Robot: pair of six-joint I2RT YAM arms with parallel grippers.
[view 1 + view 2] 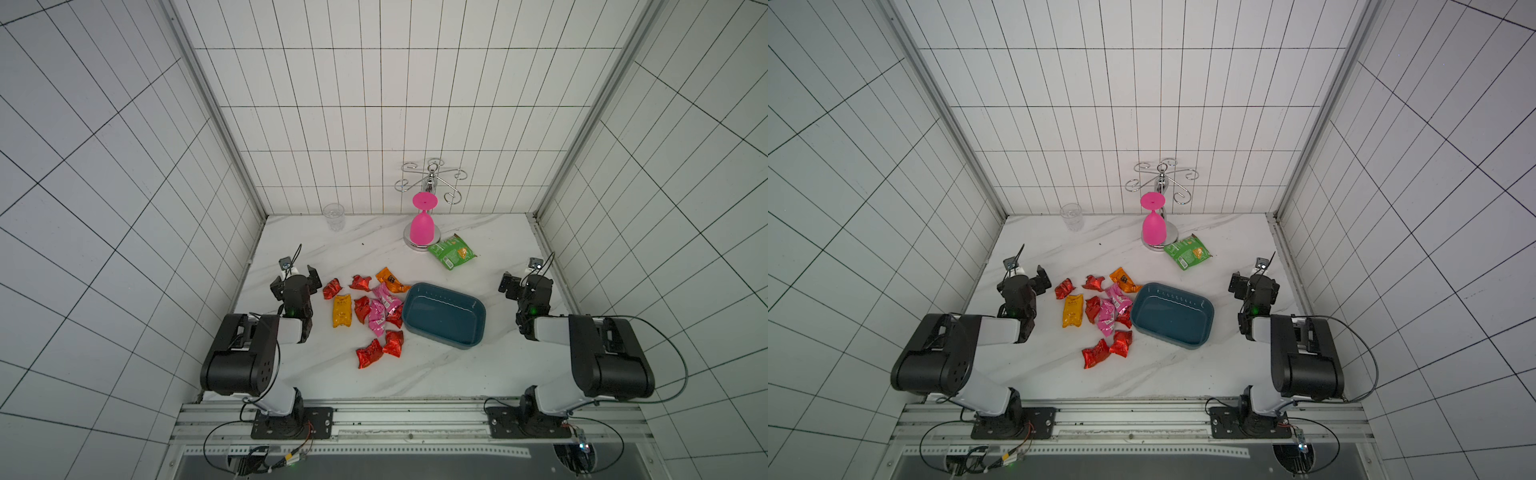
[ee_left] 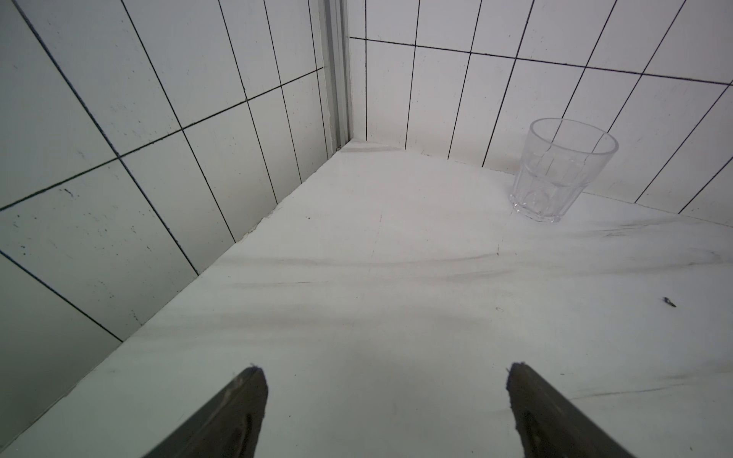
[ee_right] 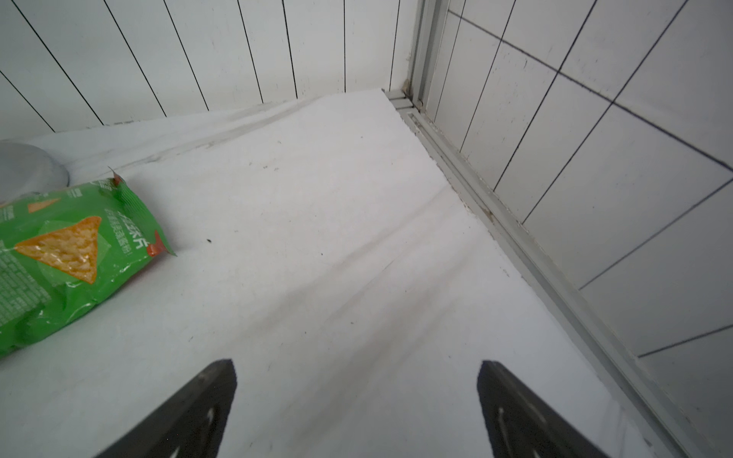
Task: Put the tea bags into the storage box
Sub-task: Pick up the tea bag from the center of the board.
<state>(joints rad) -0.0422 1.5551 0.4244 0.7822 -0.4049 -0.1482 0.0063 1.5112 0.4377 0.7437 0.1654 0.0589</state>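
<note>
Several tea bags (image 1: 376,311) (image 1: 1106,313), red, pink and orange foil sachets, lie scattered mid-table in both top views. Two red ones (image 1: 369,353) sit nearest the front. The storage box (image 1: 444,322) (image 1: 1173,320), a dark teal tray, stands just right of the pile with nothing in it. My left gripper (image 1: 296,279) (image 1: 1022,280) (image 2: 386,376) hovers open left of the sachets, over bare table. My right gripper (image 1: 525,282) (image 1: 1255,284) (image 3: 357,372) is open to the right of the box, holding nothing. Neither wrist view shows the tea bags or the box.
A clear glass tumbler (image 1: 333,216) (image 2: 563,170) stands at the back wall. A pink goblet (image 1: 423,226) hangs upside down on a chrome rack (image 1: 432,178). A green snack packet (image 1: 451,251) (image 3: 67,253) lies beside the rack's base. Tiled walls close in on three sides.
</note>
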